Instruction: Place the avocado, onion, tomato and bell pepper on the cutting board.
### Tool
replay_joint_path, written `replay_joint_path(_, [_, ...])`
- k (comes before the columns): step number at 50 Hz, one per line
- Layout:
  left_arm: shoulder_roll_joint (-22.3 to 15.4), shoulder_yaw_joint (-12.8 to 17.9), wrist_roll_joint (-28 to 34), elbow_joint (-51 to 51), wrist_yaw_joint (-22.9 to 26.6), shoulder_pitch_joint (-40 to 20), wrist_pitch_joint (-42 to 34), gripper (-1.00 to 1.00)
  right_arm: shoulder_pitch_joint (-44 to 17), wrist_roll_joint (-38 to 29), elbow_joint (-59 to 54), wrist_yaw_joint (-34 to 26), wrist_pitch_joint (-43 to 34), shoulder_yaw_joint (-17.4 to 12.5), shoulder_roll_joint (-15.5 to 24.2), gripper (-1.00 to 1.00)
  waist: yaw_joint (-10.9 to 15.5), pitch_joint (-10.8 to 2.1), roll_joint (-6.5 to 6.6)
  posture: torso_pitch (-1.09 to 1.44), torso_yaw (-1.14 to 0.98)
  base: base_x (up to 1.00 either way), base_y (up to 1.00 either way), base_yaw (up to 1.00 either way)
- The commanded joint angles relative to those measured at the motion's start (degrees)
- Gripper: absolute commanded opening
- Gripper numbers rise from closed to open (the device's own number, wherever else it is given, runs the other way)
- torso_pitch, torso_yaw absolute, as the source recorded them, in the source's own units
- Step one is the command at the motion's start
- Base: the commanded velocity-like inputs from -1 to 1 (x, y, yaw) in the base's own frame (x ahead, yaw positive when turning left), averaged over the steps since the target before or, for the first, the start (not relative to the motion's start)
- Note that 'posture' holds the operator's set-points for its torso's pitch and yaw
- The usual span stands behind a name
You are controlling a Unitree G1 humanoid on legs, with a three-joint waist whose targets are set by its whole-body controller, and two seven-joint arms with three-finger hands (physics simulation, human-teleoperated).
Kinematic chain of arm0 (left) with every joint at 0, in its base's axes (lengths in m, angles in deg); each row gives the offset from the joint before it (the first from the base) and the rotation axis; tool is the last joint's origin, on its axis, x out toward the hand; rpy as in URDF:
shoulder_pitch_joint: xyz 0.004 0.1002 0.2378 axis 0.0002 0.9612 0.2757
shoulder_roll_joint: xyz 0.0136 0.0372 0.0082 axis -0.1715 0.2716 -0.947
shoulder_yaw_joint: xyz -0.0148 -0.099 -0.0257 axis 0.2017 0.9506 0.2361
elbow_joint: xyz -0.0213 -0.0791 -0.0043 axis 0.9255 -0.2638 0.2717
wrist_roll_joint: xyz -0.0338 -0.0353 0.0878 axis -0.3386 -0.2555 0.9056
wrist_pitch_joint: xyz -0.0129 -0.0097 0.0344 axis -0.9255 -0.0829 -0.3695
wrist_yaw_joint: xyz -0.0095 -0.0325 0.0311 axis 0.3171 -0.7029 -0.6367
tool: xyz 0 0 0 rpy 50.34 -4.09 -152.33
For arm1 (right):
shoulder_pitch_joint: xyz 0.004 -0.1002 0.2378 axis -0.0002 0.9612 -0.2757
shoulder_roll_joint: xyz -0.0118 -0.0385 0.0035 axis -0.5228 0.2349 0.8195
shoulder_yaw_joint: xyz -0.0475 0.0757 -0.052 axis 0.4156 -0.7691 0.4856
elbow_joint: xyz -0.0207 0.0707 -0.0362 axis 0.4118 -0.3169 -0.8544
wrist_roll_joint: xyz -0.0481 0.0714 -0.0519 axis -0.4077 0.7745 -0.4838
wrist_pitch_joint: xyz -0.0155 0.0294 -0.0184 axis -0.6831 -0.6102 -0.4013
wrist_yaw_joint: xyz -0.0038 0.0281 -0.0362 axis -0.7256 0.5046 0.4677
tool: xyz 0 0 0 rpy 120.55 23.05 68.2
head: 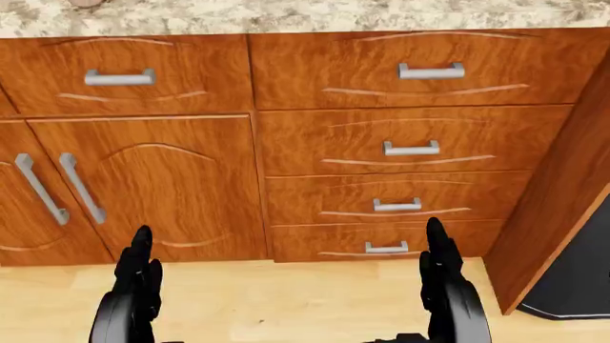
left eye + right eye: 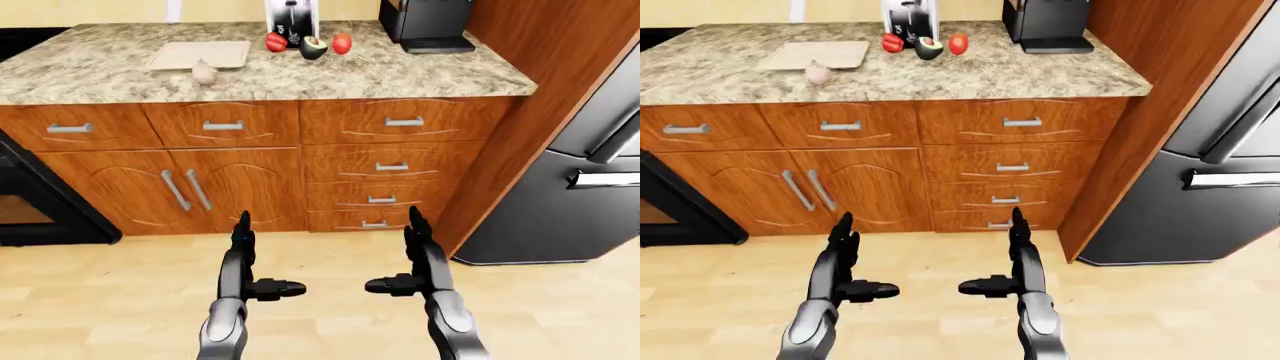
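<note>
Left hand [image 2: 250, 259] and right hand [image 2: 410, 255] hanging low side by side, fingers spread, empty.

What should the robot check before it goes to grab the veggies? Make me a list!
1. Left robot hand empty and open: ok.
2. Right robot hand empty and open: ok.
3. Cutting board bare, room for food: ok.
4. Onion on the counter, touching the board's edge, not on it: not ok.
5. Avocado, tomato and bell pepper grouped right of the board, none on it: not ok.
6. Robot near enough to reach the counter: ok, but its hands hang low by the drawers.
</note>
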Motion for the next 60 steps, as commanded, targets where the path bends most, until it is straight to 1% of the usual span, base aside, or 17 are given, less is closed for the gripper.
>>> replay_joint_path(1, [0.0, -0.3, -0.5, -8.4, -0.1, -1.7, 0.5, 1.0, -0.8, -0.8, 10.4, 0.5, -0.1, 0.3, 0.4, 1.0, -0.1, -0.05, -0.45, 0.0, 0.0, 0.0, 0.0, 0.0])
replay_joint_path(3, [-0.2, -0.2, -0.2, -11.3, -0.1, -1.6, -1.8, 1.0, -0.6, -0.6, 13.5, 0.2, -2.2, 0.2, 0.4, 1.0, 0.4, -3.72, -0.09, 0.0, 0.0, 0.0, 0.0, 0.0])
replay_joint_path(5, [-0.3, -0.3, 0.3, -14.8, -0.3, -1.8, -4.9, 1.0, -0.8, -1.1, 16.3, -0.1, -4.2, 0.3, 0.5, 1.0, 0.3, -1.37, -0.47, 0.0, 0.0, 0.0, 0.0, 0.0])
replay_joint_path(7, [-0.6, -0.1, 0.8, -18.1, -0.1, -2.6, -8.2, 1.0, -1.4, -0.6, 19.4, -0.5, -6.3, -0.1, 0.5, 1.0, 0.3, -3.92, -0.49, 0.0, 0.0, 0.0, 0.0, 0.0])
replay_joint_path(8, [-0.7, 0.0, 1.0, -19.1, -0.2, -2.9, -9.3, 1.0, -1.6, -0.8, 20.2, -0.5, -7.2, 0.0, 0.6, 1.0, 0.4, -4.22, -0.48, 0.0, 0.0, 0.0, 0.0, 0.0])
replay_joint_path(14, [-2.1, 1.5, 2.7, -25.8, 0.5, -7.2, -18.2, 1.0, -5.2, -1.3, 28.4, -1.6, -15.5, -1.2, 1.7, 1.0, 0.5, -4.89, -0.28, 0.0, 0.0, 0.0, 0.0, 0.0])
replay_joint_path(21, [-5.5, 5.3, 2.7, -36.9, 1.6, -16.2, -32.6, 1.0, -15.7, -2.1, 38.7, -3.0, -29.8, -2.8, 4.3, 1.0, 0.4, -5.11, -0.11, 0.0, 0.0, 0.0, 0.0, 0.0])
replay_joint_path(22, [-6.0, 5.5, 2.9, -37.7, 1.6, -17.4, -34.2, 1.0, -16.8, -2.2, 39.5, -3.1, -31.2, -2.9, 4.5, 1.0, 0.4, -6.24, 0.16, 0.0, 0.0, 0.07, 0.0, 0.0])
replay_joint_path(24, [-6.9, 6.0, 3.0, -38.8, 1.8, -19.7, -36.5, 1.0, -19.2, -1.9, 40.9, -3.1, -33.2, -3.5, 5.0, 1.0, 0.4, -4.51, 0.34, 0.0, 0.0, 0.16, 0.02, 0.0])
replay_joint_path(26, [-8.3, 7.0, 2.5, -39.1, 1.9, -23.6, -39.5, 1.0, -22.1, -1.6, 42.2, -3.2, -36.2, -3.9, 5.8, 1.0, 0.4, -4.02, 0.53, 0.0, 0.0, 0.17, 0.02, 0.0])
replay_joint_path(41, [-13.5, 9.5, 1.5, -45.5, 1.5, -32.4, -50.3, 1.0, -29.5, 1.8, 46.0, -1.8, -42.7, -5.3, 8.4, 1.0, -0.1, -3.22, -0.06, 0.0, 0.0, 0.18, 0.06, 0.0])
replay_joint_path(44, [-14.3, 10.1, 1.1, -47.1, 1.2, -33.0, -52.0, 1.0, -30.0, 2.1, 47.1, -1.5, -43.5, -4.8, 8.4, 1.0, -0.5, -2.74, 1.73, 0.0, 0.0, 0.27, 0.14, 0.0])
replay_joint_path(47, [-15.3, 10.9, 0.8, -48.3, 1.3, -33.3, -53.5, 1.0, -31.0, 2.8, 47.9, -1.4, -44.7, -5.0, 8.6, 1.0, -0.8, -2.82, 5.69, 0.0, 0.0, 0.29, 0.17, 0.0])
replay_joint_path(48, [-15.5, 11.2, 0.6, -49.1, 1.3, -33.5, -54.3, 1.0, -31.1, 2.9, 48.4, -1.3, -45.1, -5.1, 8.7, 1.0, -0.1, -2.66, 3.62, 0.0, 0.0, 0.3, 0.16, 0.0])
replay_joint_path(49, [-15.7, 11.5, 0.5, -49.9, 1.3, -33.4, -55.0, 1.0, -31.2, 3.2, 49.0, -1.2, -45.7, -5.5, 8.8, 1.0, -0.7, -2.25, 4.8, 0.0, 0.0, 0.29, 0.16, 0.0])
replay_joint_path(50, [-15.8, 11.8, 0.3, -50.4, 1.1, -33.4, -55.4, 1.0, -31.3, 3.4, 49.2, -1.1, -45.9, -5.6, 8.9, 1.0, -0.1, -2.21, 4.56, 0.0, 0.0, 0.3, 0.16, 0.0])
replay_joint_path(60, [-16.3, 12.0, 0.1, -51.6, 0.6, -33.3, -56.0, 1.0, -31.2, 3.8, 49.8, -0.6, -46.1, -4.9, 8.8, 1.0, 0.9, -2.56, -0.53, 0.0, 0.0, 0.3, 0.17, 0.0])
